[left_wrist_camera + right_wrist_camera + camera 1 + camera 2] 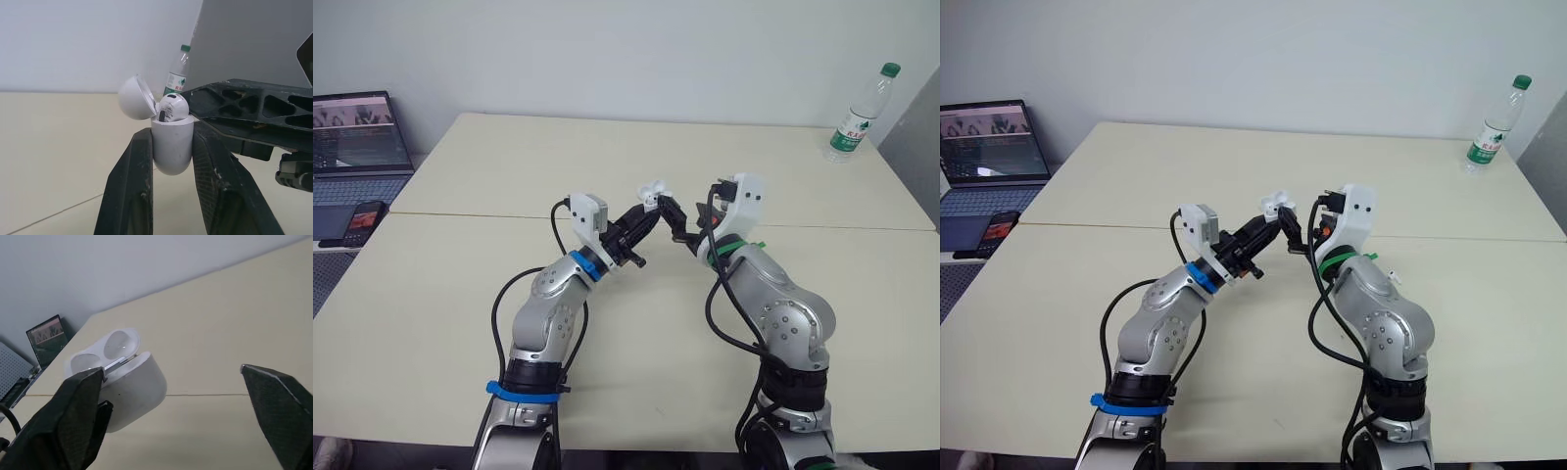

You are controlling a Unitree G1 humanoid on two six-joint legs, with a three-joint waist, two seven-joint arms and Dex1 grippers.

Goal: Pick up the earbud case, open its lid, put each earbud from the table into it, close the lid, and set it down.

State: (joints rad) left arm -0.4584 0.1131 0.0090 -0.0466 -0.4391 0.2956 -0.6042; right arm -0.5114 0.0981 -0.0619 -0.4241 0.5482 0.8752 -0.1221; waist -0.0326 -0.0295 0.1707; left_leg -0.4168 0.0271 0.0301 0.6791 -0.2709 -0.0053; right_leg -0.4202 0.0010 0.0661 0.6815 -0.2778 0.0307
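Note:
My left gripper [171,136] is shut on the white earbud case [171,147] and holds it upright above the middle of the table. The case's lid [137,98] is swung open, and a white earbud [172,107] sits in the top of it. In the head views the case [653,192] is a small white shape between the two arms. My right gripper [171,374] is open beside the case [134,384]. One of its black fingers [244,105] lies close alongside the earbud, with nothing held between the fingers.
The cream table [509,166] stretches wide around both arms. A clear water bottle with a green cap [862,113] stands at the far right corner. An open laptop [357,147] and a phone [362,223] lie off the table's left side.

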